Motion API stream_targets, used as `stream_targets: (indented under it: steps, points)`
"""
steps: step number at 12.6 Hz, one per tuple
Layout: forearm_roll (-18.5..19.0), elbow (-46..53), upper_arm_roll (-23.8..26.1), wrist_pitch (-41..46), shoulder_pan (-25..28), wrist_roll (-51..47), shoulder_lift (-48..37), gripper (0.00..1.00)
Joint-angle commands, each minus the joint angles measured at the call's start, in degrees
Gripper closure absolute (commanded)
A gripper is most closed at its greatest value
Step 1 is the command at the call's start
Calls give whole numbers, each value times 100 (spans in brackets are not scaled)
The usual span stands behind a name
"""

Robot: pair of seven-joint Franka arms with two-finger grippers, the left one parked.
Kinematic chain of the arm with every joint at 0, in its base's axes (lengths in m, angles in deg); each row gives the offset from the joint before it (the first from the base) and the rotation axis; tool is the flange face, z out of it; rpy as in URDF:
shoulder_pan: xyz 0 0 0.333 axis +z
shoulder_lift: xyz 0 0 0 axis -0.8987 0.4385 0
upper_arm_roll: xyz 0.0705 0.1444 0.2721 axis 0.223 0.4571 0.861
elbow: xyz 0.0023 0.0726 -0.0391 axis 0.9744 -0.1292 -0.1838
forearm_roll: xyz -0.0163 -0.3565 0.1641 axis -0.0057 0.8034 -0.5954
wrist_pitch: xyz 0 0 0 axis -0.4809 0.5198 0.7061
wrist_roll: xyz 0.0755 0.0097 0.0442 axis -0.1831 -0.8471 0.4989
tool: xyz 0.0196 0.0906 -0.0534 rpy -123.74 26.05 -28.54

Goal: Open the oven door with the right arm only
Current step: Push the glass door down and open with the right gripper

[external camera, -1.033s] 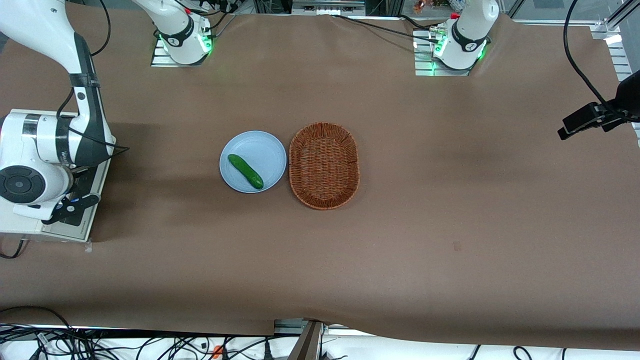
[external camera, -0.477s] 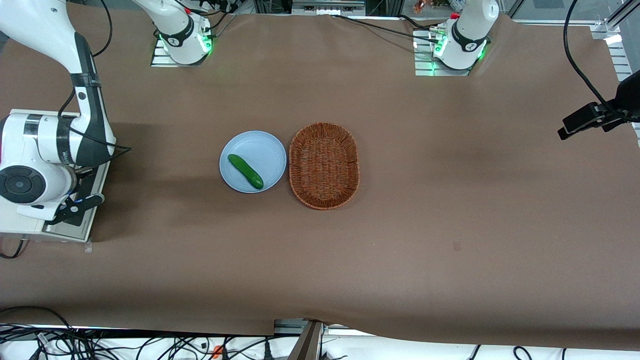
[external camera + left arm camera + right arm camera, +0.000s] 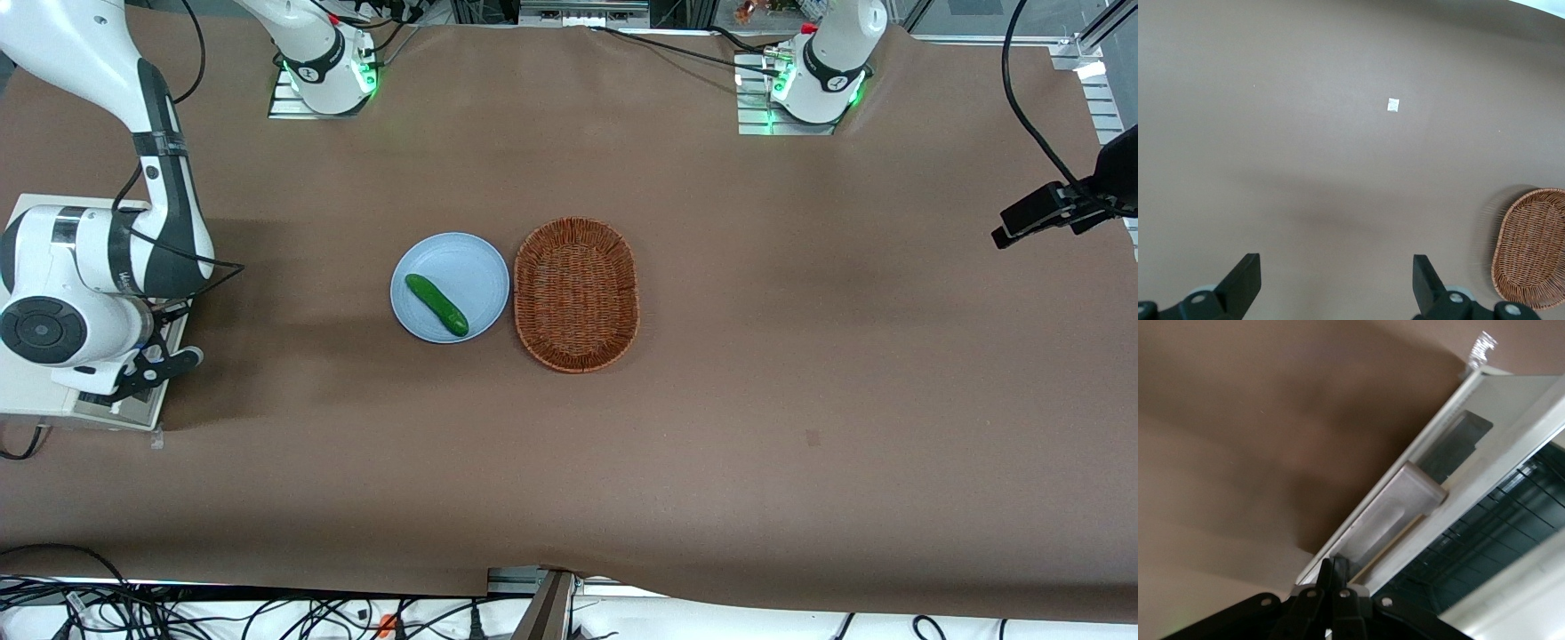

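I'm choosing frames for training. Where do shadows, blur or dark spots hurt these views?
Front view: even light, soft shadow on the table beside the right arm. Right wrist view: the oven door and its handle look soft; the gripper, at the handle's end, is dark. Left wrist view: basket rim smeared.

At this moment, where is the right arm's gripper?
In the front view the gripper sits at the working arm's end of the table, over the oven door; the right wrist view shows its fingers shut together at the door's silver handle.
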Motion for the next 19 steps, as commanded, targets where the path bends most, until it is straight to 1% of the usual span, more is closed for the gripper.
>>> stream_targets:
  steps: [1,6,8,9,12,14,17,18,19]
  points:
    - [-187,-65,-39,-485,-79,-43,398,100]
    - [-539,-56,-39,-766,-79,-43,670,100]
    - [-548,-30,-39,-846,-79,-192,837,100]
    - [-609,-30,-39,-907,-87,-210,882,100]
    - [-969,-21,-39,-1003,-96,-201,1057,100]
    - [-1066,-21,-39,-1083,-114,-210,1172,100]
    - [-1636,-21,-39,-1066,-105,-236,1260,100]
    - [-1795,-21,-39,-1040,-96,-445,1277,100]
    - [-1849,-21,-30,-1013,-88,-691,1277,100]
